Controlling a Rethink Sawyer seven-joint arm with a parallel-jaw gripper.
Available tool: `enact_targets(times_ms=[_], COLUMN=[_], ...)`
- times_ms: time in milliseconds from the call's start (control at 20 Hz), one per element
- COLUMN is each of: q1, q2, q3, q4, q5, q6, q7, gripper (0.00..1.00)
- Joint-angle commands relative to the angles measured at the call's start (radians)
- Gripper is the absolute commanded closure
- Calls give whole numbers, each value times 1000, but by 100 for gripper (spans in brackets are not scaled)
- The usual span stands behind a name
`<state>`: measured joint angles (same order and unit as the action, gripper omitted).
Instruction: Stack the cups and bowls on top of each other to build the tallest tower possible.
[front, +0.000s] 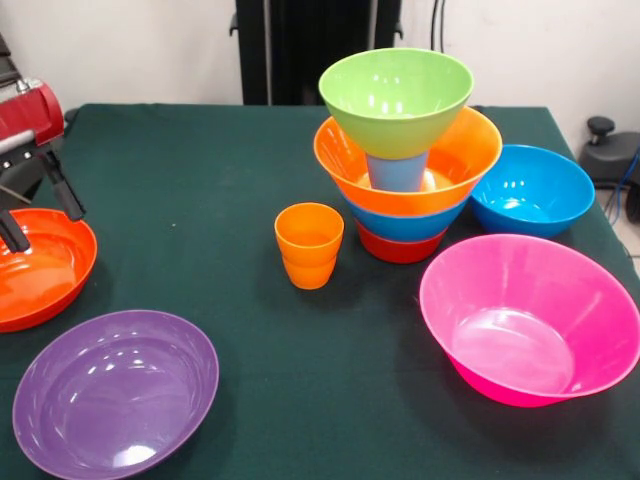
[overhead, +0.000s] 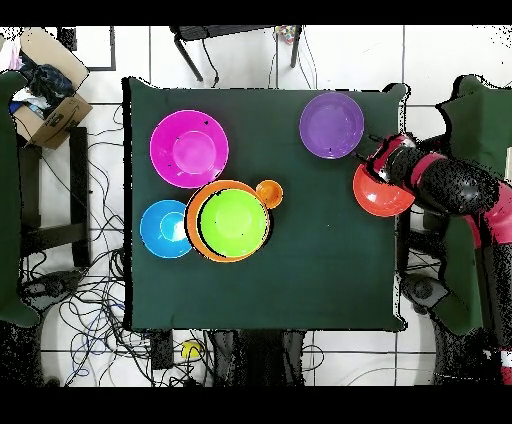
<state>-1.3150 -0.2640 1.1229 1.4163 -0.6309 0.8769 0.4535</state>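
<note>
The tower (front: 400, 215) stands at mid-table: a red-orange bowl (front: 398, 248) at the bottom, then a blue bowl (front: 405, 225), an orange bowl (front: 470, 150), a light blue cup (front: 397, 172) and a lime green bowl (front: 395, 100) on top. From overhead the tower (overhead: 232, 220) shows mostly green. One orange cup stands beside it. My gripper (front: 38, 212) is open at the table's side, its fingers above the far rim of a second red-orange bowl (front: 45, 265). The overhead view shows the gripper (overhead: 377, 158) at that bowl's (overhead: 382, 195) edge.
A purple bowl (front: 115, 393) lies near the red-orange bowl, also overhead (overhead: 331, 125). A large pink bowl (front: 530, 320) and a loose blue bowl (front: 532, 190) lie on the tower's other side. The green table (front: 200, 180) has chairs, cables and a cardboard box (overhead: 45, 95) around it.
</note>
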Motion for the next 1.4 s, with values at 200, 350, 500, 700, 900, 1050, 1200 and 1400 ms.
enact_targets(times_ms=[200,350,500,700,900,1050,1200,1400], q1=[48,44,37,26,16,10,1,-11], q2=[13,8,-14,-43,-50,-54,-61,-81], q3=[-155,-165,-174,-185,-190,-199,-202,-202], q4=[-53,-42,-10,33,63,80,107,145], q5=[-87,-81,-83,-85,-91,-99,-107,-111], q6=[112,112,107,93,63,50,30,12], q7=[-223,-208,-193,-171,-158,-146,-132,-109], gripper=[0,0,0,0,0,0,0,0])
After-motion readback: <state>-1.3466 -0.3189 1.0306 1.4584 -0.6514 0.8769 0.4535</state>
